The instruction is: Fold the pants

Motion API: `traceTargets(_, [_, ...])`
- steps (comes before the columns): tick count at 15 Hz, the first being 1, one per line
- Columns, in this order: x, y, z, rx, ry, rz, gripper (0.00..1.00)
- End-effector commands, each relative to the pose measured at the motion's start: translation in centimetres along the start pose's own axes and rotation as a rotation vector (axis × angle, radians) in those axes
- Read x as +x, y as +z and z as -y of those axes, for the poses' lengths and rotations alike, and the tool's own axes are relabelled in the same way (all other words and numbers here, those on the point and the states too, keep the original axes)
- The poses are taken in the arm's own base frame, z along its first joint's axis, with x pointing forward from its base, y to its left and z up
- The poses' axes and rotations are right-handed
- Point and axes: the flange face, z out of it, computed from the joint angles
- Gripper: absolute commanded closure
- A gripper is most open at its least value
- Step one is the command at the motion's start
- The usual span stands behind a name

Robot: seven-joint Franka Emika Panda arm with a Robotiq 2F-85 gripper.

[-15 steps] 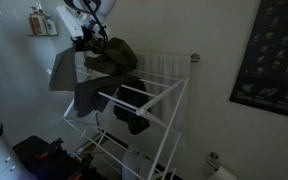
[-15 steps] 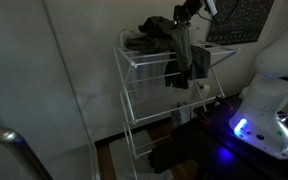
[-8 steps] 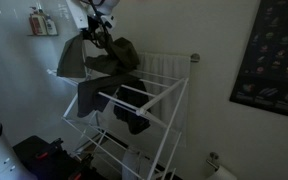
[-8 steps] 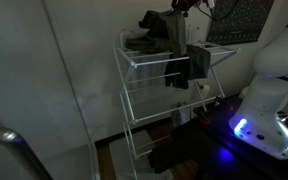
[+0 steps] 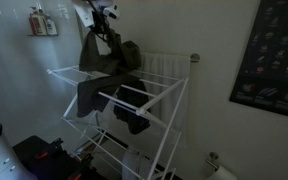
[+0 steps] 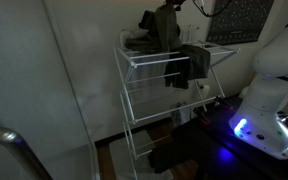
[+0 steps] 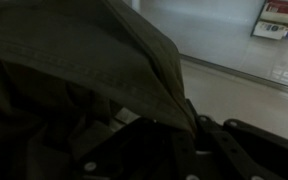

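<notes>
The olive-grey pants [image 5: 101, 55] hang in a bunch from my gripper [image 5: 102, 14] above the top of the white drying rack [image 5: 169, 92]. Part of them still drapes over the rack's edge [image 5: 88, 96]. In the exterior view from the opposite side, the gripper [image 6: 174, 6] holds the pants [image 6: 165, 30] up over the rack [image 6: 134, 70]. In the wrist view, olive cloth [image 7: 74, 55] fills most of the frame and runs into the dark jaws [image 7: 184, 140], which are shut on it. A smaller black garment [image 5: 134, 112] hangs from the top rails.
A white towel [image 5: 169, 65] and a dark poster [image 5: 274, 55] are on the wall behind the rack. Bottles [image 5: 42, 22] hang on the wall at the upper left. The white robot base [image 6: 269, 85] stands beside the rack. Dark items lie on the floor under the rack.
My gripper has risen with the pants. The cloth that lay spread on the rack top now hangs bunched and more upright.
</notes>
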Motion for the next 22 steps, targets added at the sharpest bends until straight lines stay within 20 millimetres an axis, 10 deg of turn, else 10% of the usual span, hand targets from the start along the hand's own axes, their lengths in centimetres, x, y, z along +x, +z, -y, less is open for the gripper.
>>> traceTargets(1, [0.1, 2.3, 1.8, -0.056, -0.119, -0.107, 0.92])
traceTargets(7, [-0.5, 7.8, 3.0, -0.253, -0.388, -0.269, 0.93])
traceTargets(16, [-1.1, 9.9, -4.3, -0.681, -0.724, -0.194, 0.93])
traceTargets(17, [-1.1, 9.8, -5.0, -0.734, -0.756, -0.167, 0.68])
traceTargets(22, [-1.6, 9.7, -3.7, -0.773, -0.711, -0.088, 0.38])
